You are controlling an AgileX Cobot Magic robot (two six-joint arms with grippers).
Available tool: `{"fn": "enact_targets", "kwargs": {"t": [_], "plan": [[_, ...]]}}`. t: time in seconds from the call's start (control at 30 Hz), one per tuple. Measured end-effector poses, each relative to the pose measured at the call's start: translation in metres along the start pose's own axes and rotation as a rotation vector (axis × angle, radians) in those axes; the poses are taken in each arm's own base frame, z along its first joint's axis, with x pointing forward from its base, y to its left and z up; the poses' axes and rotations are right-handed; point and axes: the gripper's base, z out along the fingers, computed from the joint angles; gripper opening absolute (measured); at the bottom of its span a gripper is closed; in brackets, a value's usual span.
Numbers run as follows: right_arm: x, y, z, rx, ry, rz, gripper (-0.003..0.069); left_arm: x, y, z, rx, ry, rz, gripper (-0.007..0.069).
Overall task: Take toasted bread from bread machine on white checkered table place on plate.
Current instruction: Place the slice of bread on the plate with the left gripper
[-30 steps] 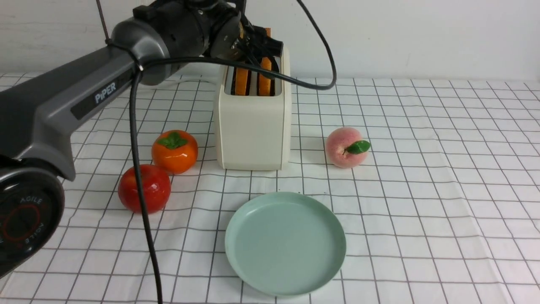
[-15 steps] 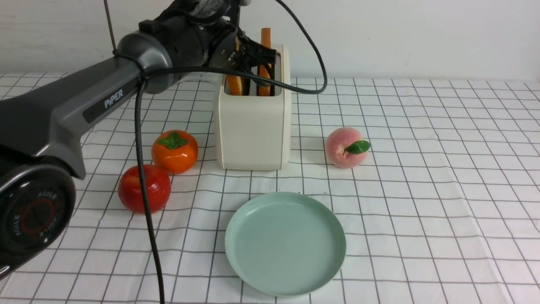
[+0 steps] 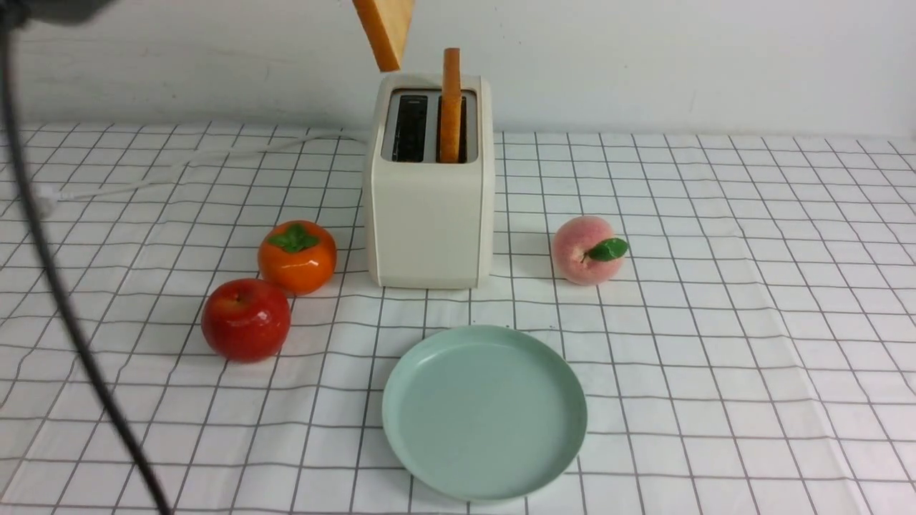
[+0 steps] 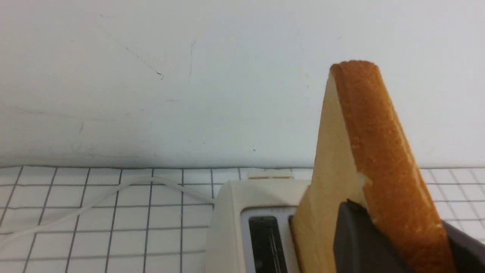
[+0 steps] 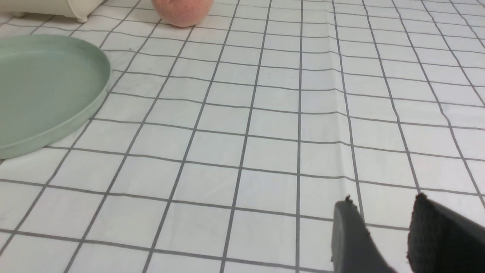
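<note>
Left fingers (image 4: 350, 237) are clasping 1 toast slice (image 3: 390, 36), top centre; slice 2 (image 3: 451, 107) is awaiting removal, plate (image 3: 485, 415) lying empty; right fingers (image 5: 354, 235) are gaping.

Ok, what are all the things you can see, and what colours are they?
toast: 1, tan with orange-brown crust, in the left gripper, above the toaster
toast: 1, orange-brown edge, in the toaster's right slot
toaster: 1, cream-white, far middle of the table
cord: 1, white, left of the toaster
plate: 1, pale green, in front of the toaster
persimmon: 1, orange, left of the toaster
apple: 1, red, near the persimmon
peach: 1, pink, green leaf, right of the toaster
table: 1, white, dark grid, under everything
wall: 1, whitish, behind
grippers: 2, dark, left holding toast, right over the table
</note>
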Motion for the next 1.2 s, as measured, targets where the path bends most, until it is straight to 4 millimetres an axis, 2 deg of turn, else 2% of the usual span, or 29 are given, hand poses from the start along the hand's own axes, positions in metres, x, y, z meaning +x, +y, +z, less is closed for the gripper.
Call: {"fn": "enact_targets", "kwargs": {"t": [0.03,0.07,0.1,0.13,0.2,0.23,0.33,0.37,0.4,0.47,0.5,0.57,0.6,0.63,0.73,0.87,1.2], "plan": [[0.000,0.000,0.000,0.000,0.000,0.000,0.0239,0.000,0.000,-0.007,0.001,0.033,0.005,0.0114],[0.000,0.000,0.000,0.000,0.000,0.000,0.0239,0.002,-0.002,-0.027,0.045,0.138,0.014,0.0114],[0.000,0.000,0.000,0.000,0.000,0.000,0.0239,0.003,-0.003,-0.034,0.059,0.168,0.019,0.0114],[0.000,0.000,0.000,0.000,0.000,0.000,0.0239,0.014,-0.008,-0.047,0.133,0.320,0.037,0.0114],[0.000,0.000,0.000,0.000,-0.001,0.000,0.0239,0.035,-0.015,-0.056,0.250,0.493,0.049,0.0114],[0.000,0.000,0.000,0.000,-0.001,0.000,0.0239,0.036,-0.016,-0.056,0.261,0.502,0.039,0.0114],[0.000,0.000,0.000,0.000,-0.001,0.001,0.0239,0.080,-0.030,-0.053,0.441,0.665,0.018,0.0114],[0.000,0.000,0.000,-0.001,-0.001,0.002,0.0239,0.103,-0.034,-0.048,0.483,0.713,0.000,0.0114],[0.000,0.000,0.000,-0.001,-0.001,0.002,0.0239,0.102,-0.034,-0.048,0.491,0.704,-0.001,0.0114],[0.000,0.000,0.000,-0.001,-0.001,0.002,0.0239,0.154,-0.038,-0.036,0.543,0.768,-0.044,0.0114],[0.000,0.000,0.000,-0.001,-0.001,0.002,0.0239,0.157,-0.039,-0.035,0.546,0.770,-0.046,0.0114],[0.000,0.000,0.000,-0.001,-0.001,0.003,0.0239,0.200,-0.039,-0.019,0.565,0.746,-0.045,0.0114],[0.000,0.000,0.000,-0.001,-0.001,0.003,0.0239,0.205,-0.038,-0.018,0.564,0.754,-0.052,0.0114],[0.000,0.000,0.000,-0.001,-0.001,0.003,0.0239,0.220,-0.036,-0.008,0.556,0.724,-0.045,0.0114],[0.000,0.000,0.000,-0.001,-0.001,0.003,0.0239,0.231,-0.033,0.007,0.540,0.666,-0.033,0.0114],[0.000,0.000,0.000,-0.001,-0.001,0.003,0.0239,0.237,-0.032,0.021,0.522,0.608,-0.014,0.0114],[0.000,0.000,0.000,-0.001,-0.001,0.003,0.0239,0.260,-0.024,0.048,0.464,0.580,0.070,0.0114]]}}
